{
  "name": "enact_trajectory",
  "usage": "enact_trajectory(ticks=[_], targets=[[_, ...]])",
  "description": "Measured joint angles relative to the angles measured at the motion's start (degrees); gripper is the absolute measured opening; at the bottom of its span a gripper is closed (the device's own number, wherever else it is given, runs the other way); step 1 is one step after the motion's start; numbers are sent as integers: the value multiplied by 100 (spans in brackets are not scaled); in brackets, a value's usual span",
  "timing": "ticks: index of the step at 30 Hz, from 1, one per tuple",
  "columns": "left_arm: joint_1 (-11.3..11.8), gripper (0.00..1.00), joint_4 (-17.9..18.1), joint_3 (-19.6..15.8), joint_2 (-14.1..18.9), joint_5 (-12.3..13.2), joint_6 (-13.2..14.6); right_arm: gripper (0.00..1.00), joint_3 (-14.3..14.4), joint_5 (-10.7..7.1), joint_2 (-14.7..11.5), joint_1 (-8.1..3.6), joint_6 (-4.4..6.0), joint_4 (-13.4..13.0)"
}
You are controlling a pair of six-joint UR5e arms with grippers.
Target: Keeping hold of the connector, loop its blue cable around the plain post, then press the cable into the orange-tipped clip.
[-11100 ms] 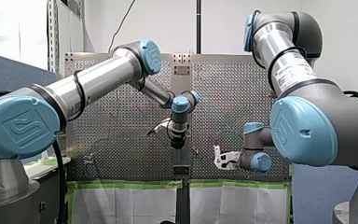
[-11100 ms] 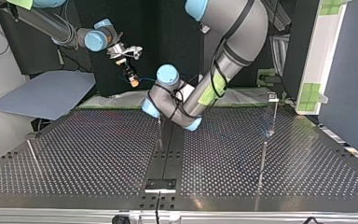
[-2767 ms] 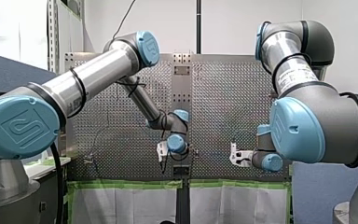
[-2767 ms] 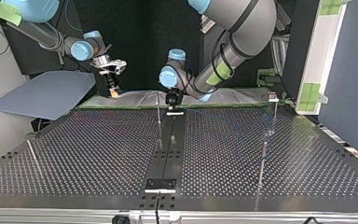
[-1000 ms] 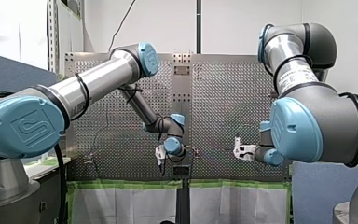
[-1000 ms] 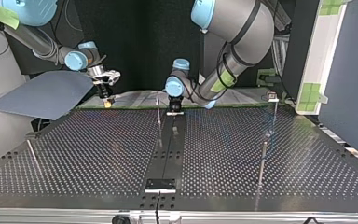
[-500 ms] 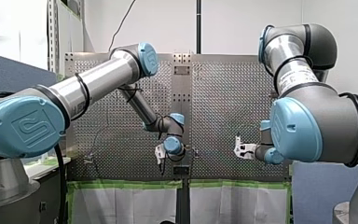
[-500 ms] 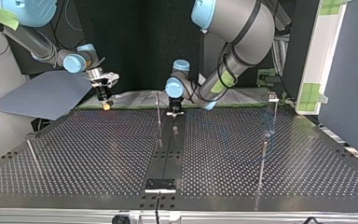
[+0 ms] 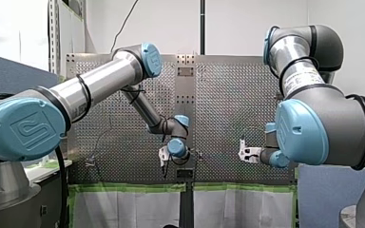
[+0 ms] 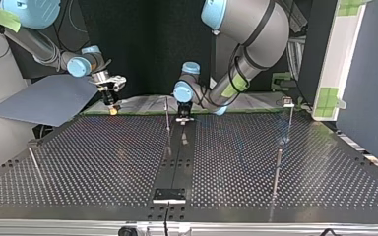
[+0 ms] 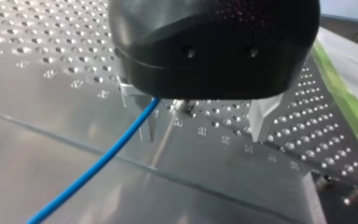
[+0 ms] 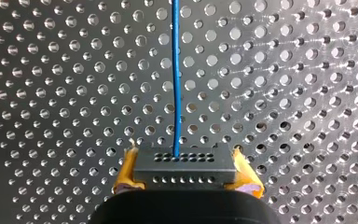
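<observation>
Since eleven seconds back, both arms have moved toward the upright board. My right gripper clenches the connector, keeping its blue cable straight. My left gripper, released, brackets a thin post, seemingly to guide the loop.

My left arm reaches low to the front view's middle, wrist bent, my left gripper pointing at the upright board with its metal fingers spread apart. My right arm folds inward; my right gripper clamps the connector between yellow pads.
</observation>
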Motion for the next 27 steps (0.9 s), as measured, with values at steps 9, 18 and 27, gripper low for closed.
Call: enact_trajectory(ticks=[9, 18, 27], targets=[[-115, 100, -407, -145, 139, -32, 461, 0, 0, 0, 2, -2, 0, 81], [-218, 100, -229, -591, 569, 115, 930, 0, 1, 4, 4, 2, -4, 122], [-421, 100, -375, -1059, 667, 119, 1225, 0, 1, 1, 4, 0, -50, 204]])
